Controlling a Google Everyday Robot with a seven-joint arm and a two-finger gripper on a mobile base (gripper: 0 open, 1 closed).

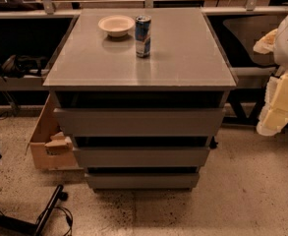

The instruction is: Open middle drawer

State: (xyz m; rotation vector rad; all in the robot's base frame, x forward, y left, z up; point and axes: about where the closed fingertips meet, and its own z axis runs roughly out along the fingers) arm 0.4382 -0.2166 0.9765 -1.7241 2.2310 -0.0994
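Note:
A grey cabinet (183, 58) stands in the middle of the camera view, with three handleless drawer fronts stacked under its top. The middle drawer (141, 157) is the plain grey front of medium height, between the taller top front (139, 122) and the short bottom front (142, 181). It looks pushed in, with a dark gap above it. My gripper (280, 104), pale yellow on a white arm, hangs at the right edge of the view. It is to the right of the cabinet, level with the top front, and touches nothing.
A white bowl (116, 25) and a blue drink can (143, 36) stand on the cabinet top. An open cardboard box (50, 144) sits on the floor against the cabinet's left side. Black cables and a stand (47, 213) lie at the lower left. Speckled floor lies in front.

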